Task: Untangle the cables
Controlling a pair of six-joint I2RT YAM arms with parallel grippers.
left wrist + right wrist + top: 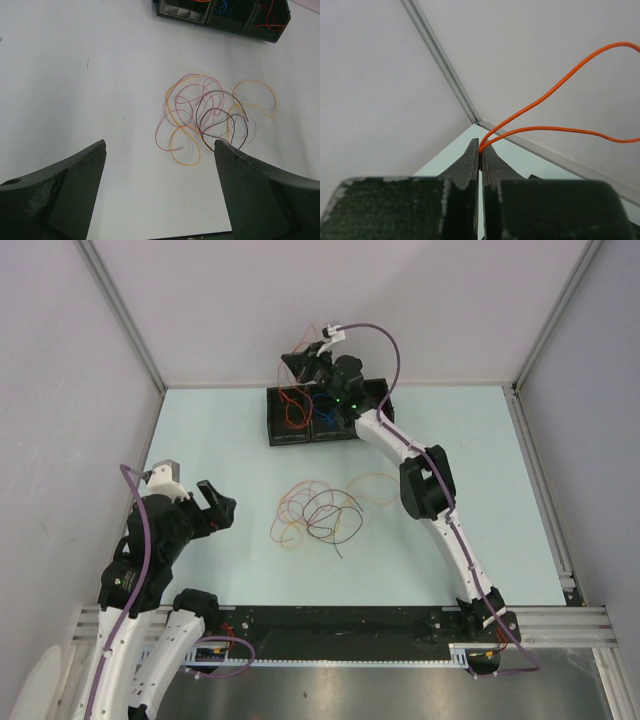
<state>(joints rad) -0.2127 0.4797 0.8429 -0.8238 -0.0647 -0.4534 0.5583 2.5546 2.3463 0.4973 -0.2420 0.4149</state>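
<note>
A loose tangle of thin cables in pink, orange-yellow and dark brown lies curled at the middle of the table, also in the left wrist view. My left gripper hovers left of the tangle, open, with nothing between its fingers. My right gripper is raised above the black bins at the back. It is shut on an orange cable, pinched at the fingertips; two strands run up and off to the right.
Black bins stand at the back of the table, holding a red cable and a blue cable. The left wrist view shows the same bins. Grey walls close off the back and both sides.
</note>
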